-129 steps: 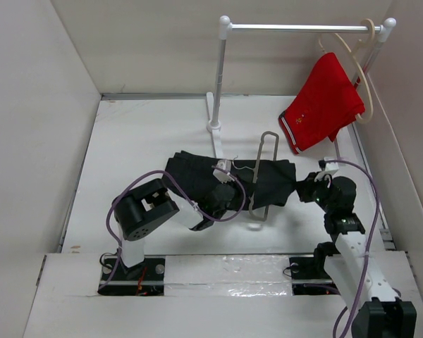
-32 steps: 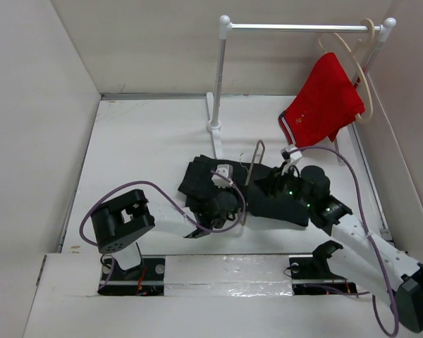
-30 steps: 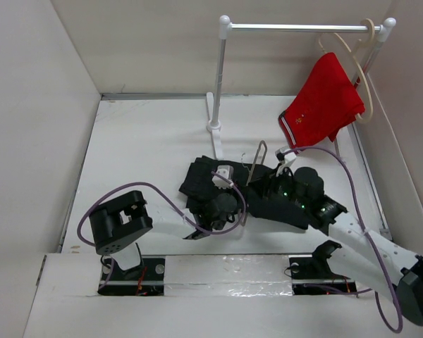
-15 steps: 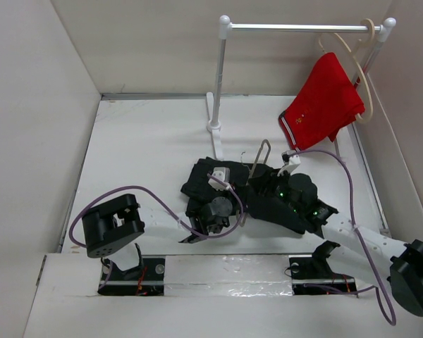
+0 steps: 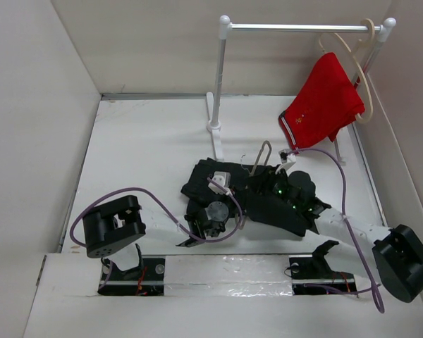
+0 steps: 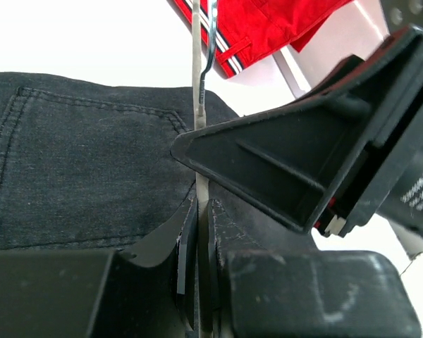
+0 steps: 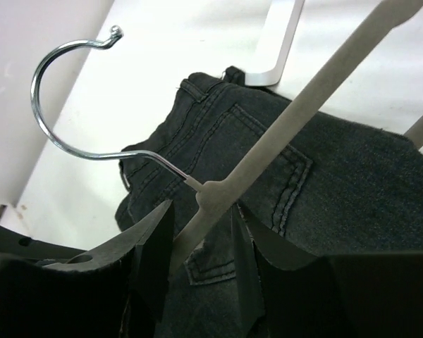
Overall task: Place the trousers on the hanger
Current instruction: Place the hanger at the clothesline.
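Observation:
The black trousers (image 5: 229, 184) lie bunched on the white table, back pockets up (image 7: 282, 176). The thin grey hanger (image 5: 261, 156) rises tilted above them, and its chrome hook (image 7: 53, 105) points away. My left gripper (image 5: 218, 204) is shut on the hanger's thin bar (image 6: 199, 120), with the jaws (image 6: 199, 218) pressed tight on both sides. My right gripper (image 5: 269, 185) straddles the hanger just below its neck (image 7: 218, 193). It is open (image 7: 197, 243), with a gap between the bar and the right finger (image 7: 243, 246). Trouser fabric lies under both grippers.
A white clothes rack (image 5: 218, 77) stands behind the trousers, with its rail (image 5: 303, 28) running right. Red shorts (image 5: 324, 102) hang from a cream hanger (image 5: 364, 77) at the rail's right end. White walls close in on the left, the back and the right.
The trousers, spread flat earlier, are now bunched. My right gripper came in from the right to the hanger. Over the last second the hanger has tipped more upright and the right elbow has shifted slightly left.

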Controlling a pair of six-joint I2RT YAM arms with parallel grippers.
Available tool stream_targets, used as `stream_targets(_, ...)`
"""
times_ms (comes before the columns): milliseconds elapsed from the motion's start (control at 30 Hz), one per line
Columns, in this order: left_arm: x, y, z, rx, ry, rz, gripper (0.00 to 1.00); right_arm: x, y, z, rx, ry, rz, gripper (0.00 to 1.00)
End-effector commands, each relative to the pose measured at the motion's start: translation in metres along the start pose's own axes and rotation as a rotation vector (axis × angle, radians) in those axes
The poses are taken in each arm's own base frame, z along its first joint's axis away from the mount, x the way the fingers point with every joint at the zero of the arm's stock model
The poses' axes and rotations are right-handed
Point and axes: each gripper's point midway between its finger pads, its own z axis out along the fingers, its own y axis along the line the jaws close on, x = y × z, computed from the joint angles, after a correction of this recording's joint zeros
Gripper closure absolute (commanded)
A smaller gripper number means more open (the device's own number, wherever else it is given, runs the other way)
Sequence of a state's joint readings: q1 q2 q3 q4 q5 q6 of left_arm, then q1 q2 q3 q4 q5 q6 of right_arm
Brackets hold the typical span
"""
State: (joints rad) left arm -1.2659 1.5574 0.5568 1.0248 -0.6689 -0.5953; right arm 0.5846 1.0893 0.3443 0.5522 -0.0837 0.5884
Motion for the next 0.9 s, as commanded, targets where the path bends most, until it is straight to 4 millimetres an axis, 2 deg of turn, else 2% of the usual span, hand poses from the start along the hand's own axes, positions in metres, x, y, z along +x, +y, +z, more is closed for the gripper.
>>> stream_targets(0,-0.046,-0.041,-0.006,0.146,-0.125,-0.11,1.0,-0.01,0.013,0.002,-0.103,-0.034,0.014,0.61)
stream_targets(33,-0.046,-0.041,-0.008,0.158,-0.13,-0.114,1.0,-0.011,0.012,0.002,-0.113,-0.033,0.025,0.62)
stream_targets(67,-0.046,-0.041,-0.008,0.163,-0.13,-0.109,1.0,-0.012,0.021,0.001,-0.161,-0.034,0.025,0.62)
stream_targets(267,-0.047,-0.047,-0.009,0.203,-0.133,-0.04,1.0,-0.011,0.022,-0.002,-0.204,-0.025,0.037,0.65)
stream_targets(300,-0.047,-0.048,-0.009,0.209,-0.135,-0.028,1.0,-0.012,0.024,-0.003,-0.217,-0.027,0.036,0.71)
stream_targets(367,-0.05,-0.053,-0.008,0.216,-0.135,0.001,1.0,-0.016,0.025,-0.004,-0.222,-0.032,0.032,0.73)
stream_targets(500,-0.053,-0.06,-0.009,0.247,-0.135,0.042,1.0,-0.021,0.026,-0.006,-0.253,-0.031,0.026,0.92)
stream_targets(567,-0.051,-0.065,-0.008,0.262,-0.117,0.066,1.0,-0.027,0.027,-0.008,-0.258,-0.044,0.024,0.97)
stream_targets(600,-0.049,-0.066,-0.007,0.264,-0.112,0.078,0.96,-0.029,0.025,-0.008,-0.251,-0.042,0.028,1.0)
stream_targets(633,-0.048,-0.065,-0.008,0.265,-0.106,0.079,0.86,-0.031,0.024,-0.008,-0.25,-0.041,0.028,1.0)
stream_targets(700,-0.051,-0.065,-0.012,0.271,-0.108,0.061,0.75,-0.037,0.022,-0.012,-0.254,-0.045,0.023,1.0)
stream_targets(733,-0.049,-0.064,-0.014,0.283,-0.098,0.064,0.64,-0.038,0.023,-0.014,-0.258,-0.045,0.022,1.0)
stream_targets(833,-0.052,-0.06,-0.021,0.277,-0.089,0.068,0.52,-0.046,0.017,-0.014,-0.222,-0.044,0.02,1.0)
stream_targets(867,-0.058,-0.061,-0.024,0.283,-0.098,0.054,0.52,-0.044,0.016,-0.014,-0.224,-0.033,0.002,1.0)
